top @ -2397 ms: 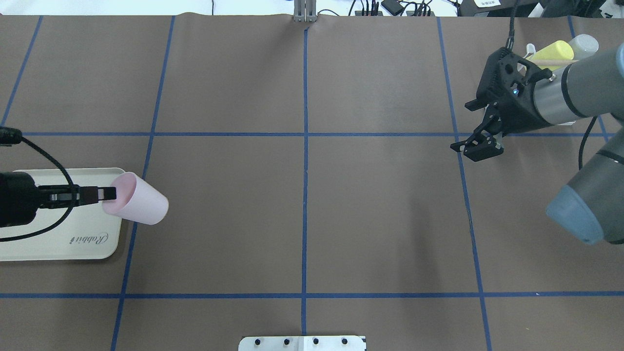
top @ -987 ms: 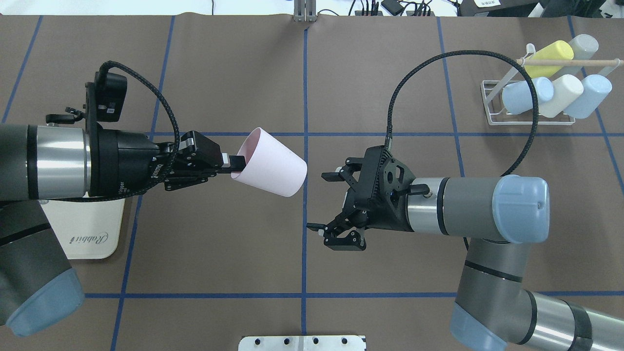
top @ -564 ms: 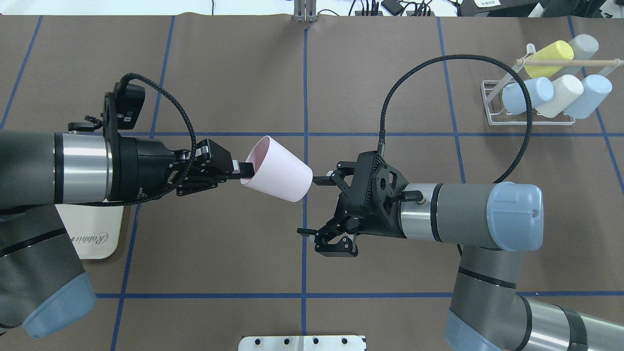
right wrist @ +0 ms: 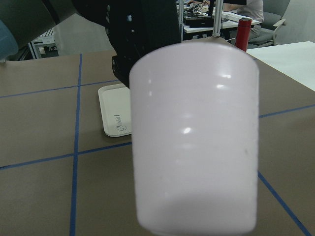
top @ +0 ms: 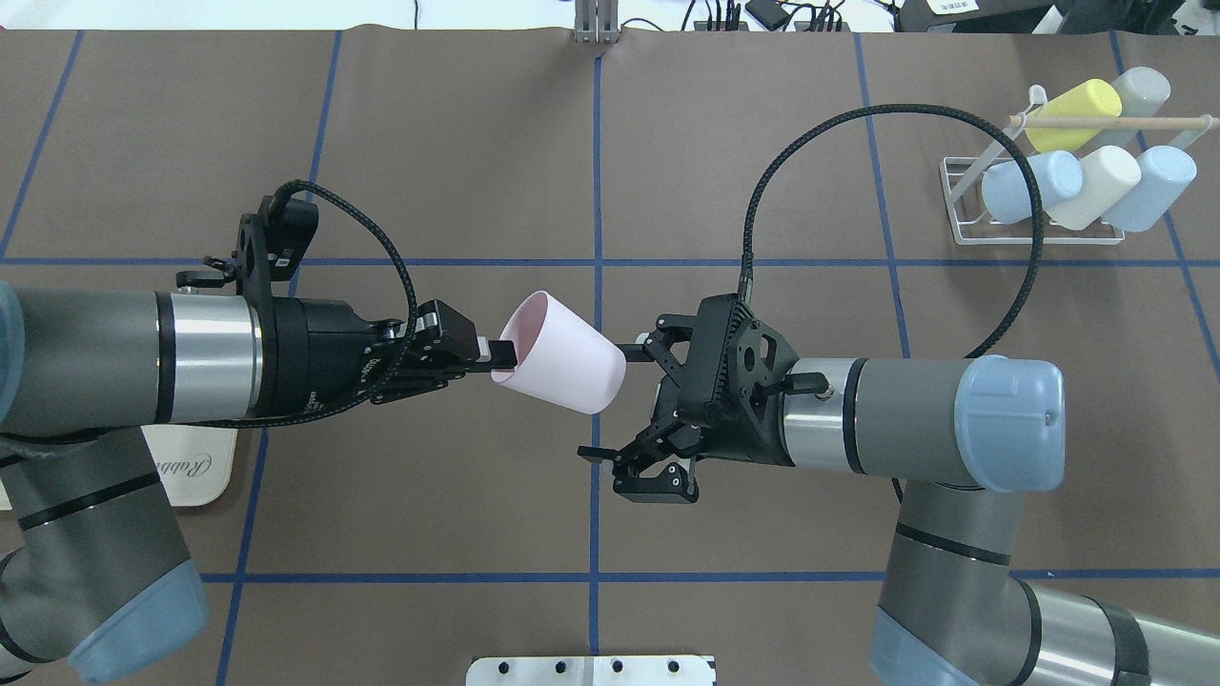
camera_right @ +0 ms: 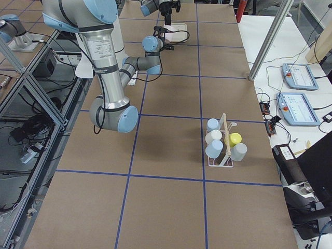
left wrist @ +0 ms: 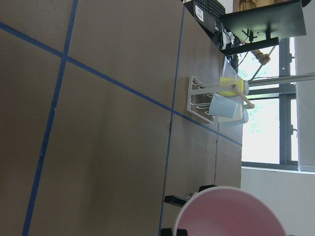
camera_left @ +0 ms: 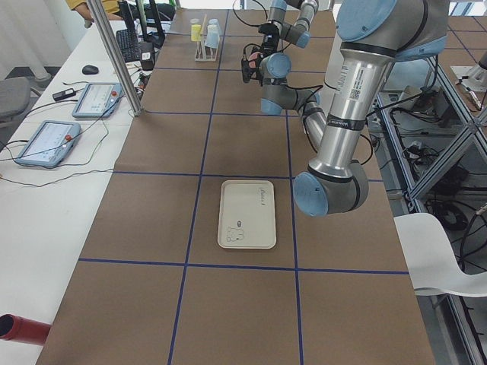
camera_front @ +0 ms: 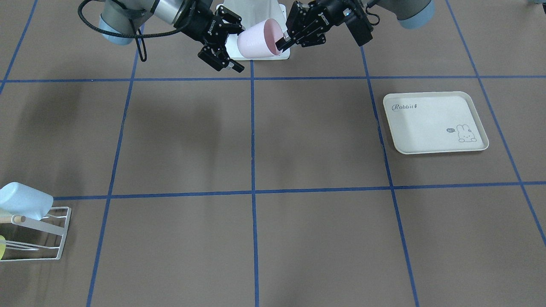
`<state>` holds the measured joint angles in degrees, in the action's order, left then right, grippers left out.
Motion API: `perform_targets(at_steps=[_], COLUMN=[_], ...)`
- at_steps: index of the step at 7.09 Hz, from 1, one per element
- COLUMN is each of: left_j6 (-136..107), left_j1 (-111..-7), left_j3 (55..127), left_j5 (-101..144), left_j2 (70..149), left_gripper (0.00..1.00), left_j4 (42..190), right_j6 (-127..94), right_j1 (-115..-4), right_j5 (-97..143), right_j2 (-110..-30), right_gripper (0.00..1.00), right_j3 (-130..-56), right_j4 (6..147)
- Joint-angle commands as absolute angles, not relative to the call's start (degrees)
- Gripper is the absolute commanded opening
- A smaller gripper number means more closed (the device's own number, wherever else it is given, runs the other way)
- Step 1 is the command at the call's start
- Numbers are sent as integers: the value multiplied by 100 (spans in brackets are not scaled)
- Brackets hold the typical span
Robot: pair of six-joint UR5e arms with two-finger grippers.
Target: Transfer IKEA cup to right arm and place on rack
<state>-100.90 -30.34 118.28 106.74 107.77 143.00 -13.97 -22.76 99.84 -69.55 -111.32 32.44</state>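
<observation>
Both arms, the right arm (top: 915, 419) and the left arm (top: 86, 357), are built from matt grey tubes, and their joints are closed with rounded pale blue caps (top: 1010, 424). A polished silver ring (top: 205, 354) is set behind each black wrist. The left hand (top: 500, 355) and the right hand (top: 607, 400) are black and two-fingered; white lettering (top: 367, 367) is printed on the left one's body. A braided black cable (top: 858, 110) is looped from each wrist, and a black camera block (top: 281, 233) is mounted there.

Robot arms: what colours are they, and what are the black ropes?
The left arm and right arm are silver-grey tubes with pale blue joint caps. Left gripper and right gripper are black, two-fingered. Braided black cables loop from each wrist.
</observation>
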Motion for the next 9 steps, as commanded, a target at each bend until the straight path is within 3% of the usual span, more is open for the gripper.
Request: perform_targets(at_steps=[1, 9], left_j6=[-10081, -10081], left_j1=[-2962, -2892], left_j3=[11804, 11654], left_j5=[10670, 10582], left_j2=[10784, 10828], left_gripper=[0, 0], left_j4=[14300, 14300], right_j6=[-1397, -1397], right_j1=[-2276, -2276], right_j5=[9984, 9984], right_j2=[-6952, -6952], right_gripper=[100, 96], right_j3=[-11162, -11197], right_j4=[3243, 3243])
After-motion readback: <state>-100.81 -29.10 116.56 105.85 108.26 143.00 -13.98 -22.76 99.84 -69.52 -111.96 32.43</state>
